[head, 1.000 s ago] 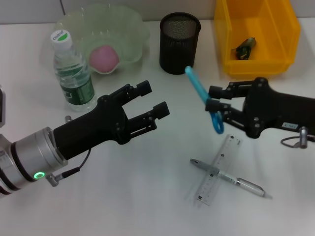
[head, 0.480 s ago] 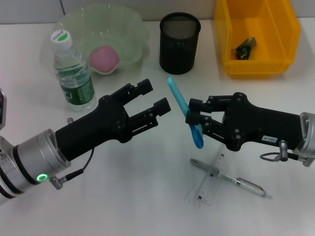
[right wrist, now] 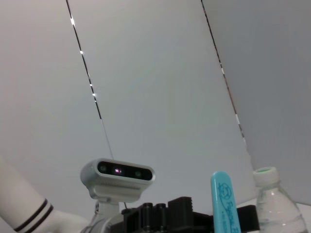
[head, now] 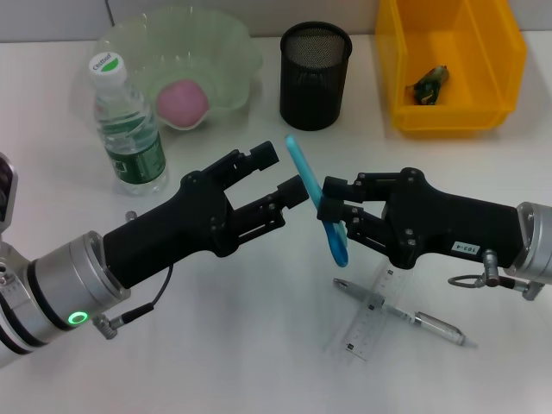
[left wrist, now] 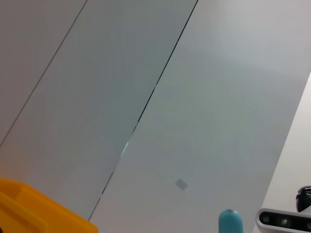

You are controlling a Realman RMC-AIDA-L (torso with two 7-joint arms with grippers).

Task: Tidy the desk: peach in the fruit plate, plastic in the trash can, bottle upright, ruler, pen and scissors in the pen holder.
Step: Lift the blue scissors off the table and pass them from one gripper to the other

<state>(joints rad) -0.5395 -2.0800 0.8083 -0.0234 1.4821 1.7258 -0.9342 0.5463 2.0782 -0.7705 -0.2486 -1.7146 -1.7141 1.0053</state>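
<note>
While aloft: two hands, left hand (head: 283, 177) and right hand (head: 334, 200); one scissors (head: 317, 200)

Bottle (head: 128, 125) stands left, before the plate (head: 226, 52) holding the peach (head: 182, 103). Holder (head: 315, 76) centre rear; bin (head: 453, 65) right. Pen (head: 398, 311) lies across ruler (head: 379, 308), front right.

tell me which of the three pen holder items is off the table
The blue scissors, held in the right tool. The ruler and pen lie crossed on the desk.
</note>
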